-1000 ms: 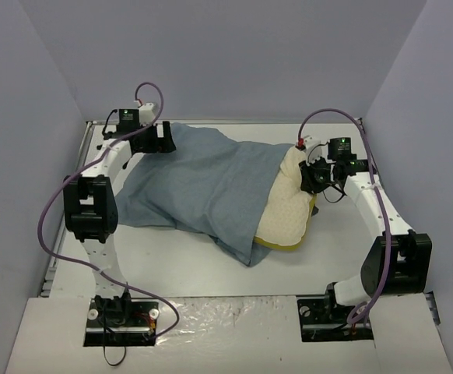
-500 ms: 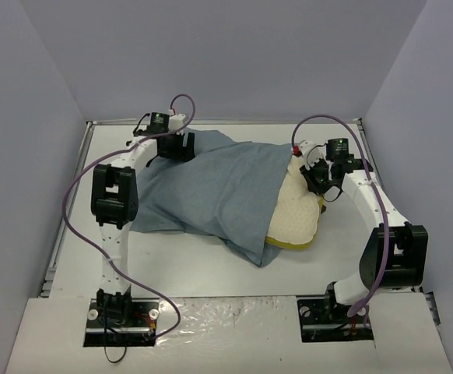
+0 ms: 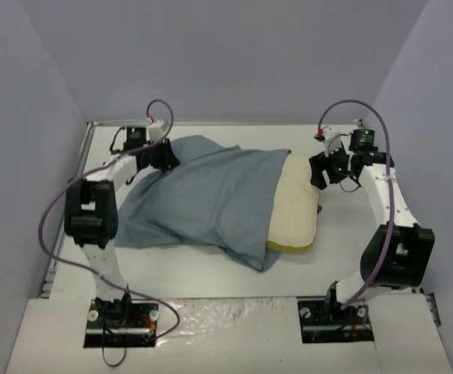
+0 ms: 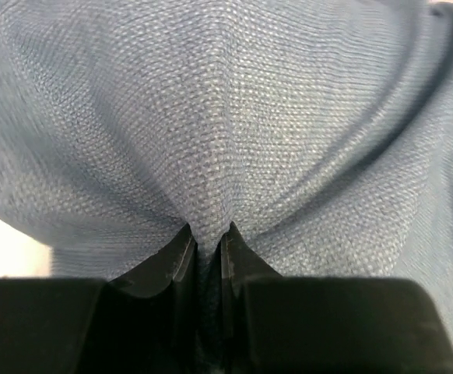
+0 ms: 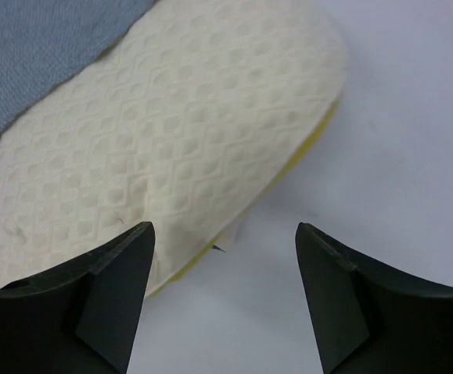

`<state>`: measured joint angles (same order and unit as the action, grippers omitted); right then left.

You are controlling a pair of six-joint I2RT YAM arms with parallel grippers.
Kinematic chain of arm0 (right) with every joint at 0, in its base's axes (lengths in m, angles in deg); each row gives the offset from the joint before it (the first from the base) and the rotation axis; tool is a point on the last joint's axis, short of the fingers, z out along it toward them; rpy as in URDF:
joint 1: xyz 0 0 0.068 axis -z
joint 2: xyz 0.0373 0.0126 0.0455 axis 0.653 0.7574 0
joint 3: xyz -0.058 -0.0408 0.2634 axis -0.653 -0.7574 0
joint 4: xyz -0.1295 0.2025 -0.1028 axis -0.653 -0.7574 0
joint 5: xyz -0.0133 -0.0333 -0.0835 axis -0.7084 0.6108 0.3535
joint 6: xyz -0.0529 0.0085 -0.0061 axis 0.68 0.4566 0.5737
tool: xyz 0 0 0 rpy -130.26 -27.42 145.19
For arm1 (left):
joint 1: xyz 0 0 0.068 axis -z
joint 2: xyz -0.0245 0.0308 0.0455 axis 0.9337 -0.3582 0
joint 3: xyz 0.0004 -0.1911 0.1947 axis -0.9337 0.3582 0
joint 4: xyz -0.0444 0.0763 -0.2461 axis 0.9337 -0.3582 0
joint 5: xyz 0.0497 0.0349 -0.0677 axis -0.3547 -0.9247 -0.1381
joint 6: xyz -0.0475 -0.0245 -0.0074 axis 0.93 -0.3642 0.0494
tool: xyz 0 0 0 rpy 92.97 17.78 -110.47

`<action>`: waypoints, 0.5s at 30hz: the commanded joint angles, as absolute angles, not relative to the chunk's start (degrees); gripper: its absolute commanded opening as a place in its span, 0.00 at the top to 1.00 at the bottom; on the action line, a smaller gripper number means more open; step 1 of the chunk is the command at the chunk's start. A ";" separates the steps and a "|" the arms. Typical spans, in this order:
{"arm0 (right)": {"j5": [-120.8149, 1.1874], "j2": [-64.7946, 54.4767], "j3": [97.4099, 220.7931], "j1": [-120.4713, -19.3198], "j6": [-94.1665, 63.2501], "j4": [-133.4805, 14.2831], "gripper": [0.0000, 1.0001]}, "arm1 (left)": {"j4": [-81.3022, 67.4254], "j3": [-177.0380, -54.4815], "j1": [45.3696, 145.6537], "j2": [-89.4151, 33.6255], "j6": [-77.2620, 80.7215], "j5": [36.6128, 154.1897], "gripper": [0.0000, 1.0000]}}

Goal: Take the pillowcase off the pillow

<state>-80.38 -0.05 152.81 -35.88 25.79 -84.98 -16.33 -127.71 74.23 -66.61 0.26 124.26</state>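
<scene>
Your left pincer [image 4: 205, 234] clamps a fold of the pillowcase [image 3: 203, 195] at its end far from the pillow [image 3: 295, 210], whose bare right end lies on the surface [image 3: 211, 273] just beside your wide-open right pincer [image 5: 222, 230].

- You find no text, brand, number or sign that can be read in any of the views.
- The small tag [image 5: 228, 236] at the edge of the pillow [image 5: 172, 140] is too small to show you any letters.
</scene>
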 commanded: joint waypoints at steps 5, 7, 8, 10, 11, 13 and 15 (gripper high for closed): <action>-94.35 9.97 165.99 -31.19 12.13 -86.69 0.20 | 0.71 -117.60 71.03 -50.58 -1.41 127.57 0.98; -94.19 12.97 168.45 -31.89 9.21 -85.90 0.16 | 0.71 -117.68 71.03 -51.01 -0.80 128.79 0.98; -92.44 16.03 169.85 -32.94 6.41 -85.55 0.14 | 0.54 -117.77 70.95 -51.71 -0.54 129.24 0.98; -92.25 19.04 171.09 -33.30 4.11 -84.67 0.13 | 0.36 -117.77 70.95 -52.33 0.08 129.85 0.98; -93.90 22.01 171.70 -33.38 1.84 -84.58 0.13 | 0.45 -117.68 70.95 -52.68 0.26 129.77 0.98; -95.14 24.58 173.20 -33.82 -0.29 -83.88 0.12 | 0.45 -117.77 70.95 -52.95 0.26 129.85 0.98; -93.41 27.04 173.56 -34.61 -3.87 -82.31 0.11 | 0.27 -117.77 70.95 -53.04 0.26 129.94 0.98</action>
